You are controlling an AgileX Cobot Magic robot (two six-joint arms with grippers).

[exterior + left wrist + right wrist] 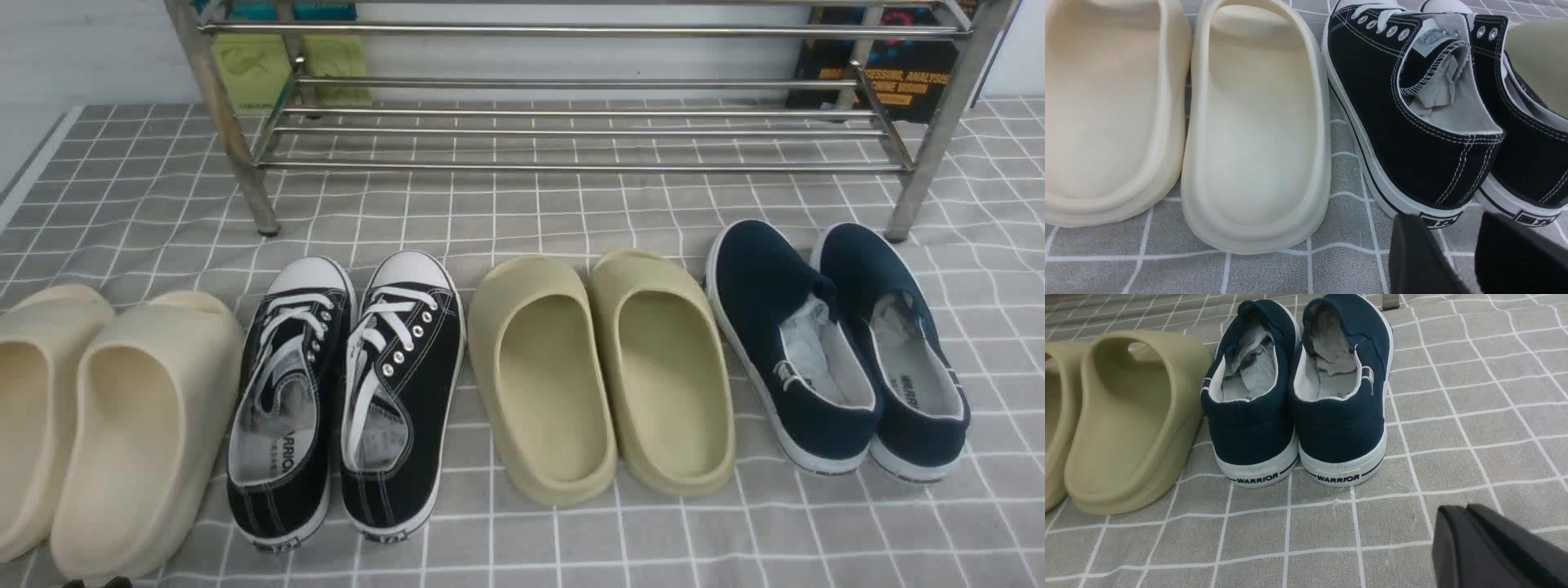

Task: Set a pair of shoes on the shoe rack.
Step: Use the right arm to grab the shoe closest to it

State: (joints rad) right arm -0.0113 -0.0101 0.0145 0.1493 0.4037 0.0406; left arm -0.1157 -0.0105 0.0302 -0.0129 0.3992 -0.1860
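Navy pair of shoes (767,286) sits at three o'clock on the checked desk (571,539), shoe rack (571,131) at twelve; left jaws stand apart, right jaws pressed together

Rack (571,31): shiny bare metal tubing. Navy shoes (841,310): matt canvas, white rubber soles. Olive slides (600,367): smooth matt foam.

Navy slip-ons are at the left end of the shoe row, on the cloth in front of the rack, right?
No. Front view shows the navy slip-ons at the right end of the row, on the cloth in front of the rack.
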